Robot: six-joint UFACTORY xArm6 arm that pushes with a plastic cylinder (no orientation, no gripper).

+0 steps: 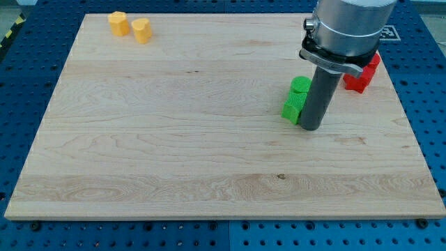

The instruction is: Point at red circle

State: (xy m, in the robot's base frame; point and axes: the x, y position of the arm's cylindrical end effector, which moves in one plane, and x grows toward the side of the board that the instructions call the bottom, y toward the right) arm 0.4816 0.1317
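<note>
My tip (311, 128), the lower end of the straight dark rod under the arm's grey metal collar (333, 58), rests on the pale wooden board (174, 139). The arm carries no jaws, only this rod, so nothing is being held.

Touching or just beside the rod, at its 9 o'clock, sit two bright green blocks. The upper green block (301, 85) looks rounded on top; the lower green block (293, 107) looks more boxy. They touch each other, the lower one at the 6 o'clock of the upper.

The red blocks (360, 79) lie at about 2 o'clock from my tip, near the board's 3 o'clock edge. They are partly hidden behind the arm's body, so I cannot tell which of them is the circle, nor their exact shapes. My tip stands apart from them.

Well apart, toward 10 o'clock on the board, are two orange-yellow blocks: an angular orange-yellow block (118, 22) and, just at its 3 o'clock, a heart-like orange-yellow block (141, 30)
</note>
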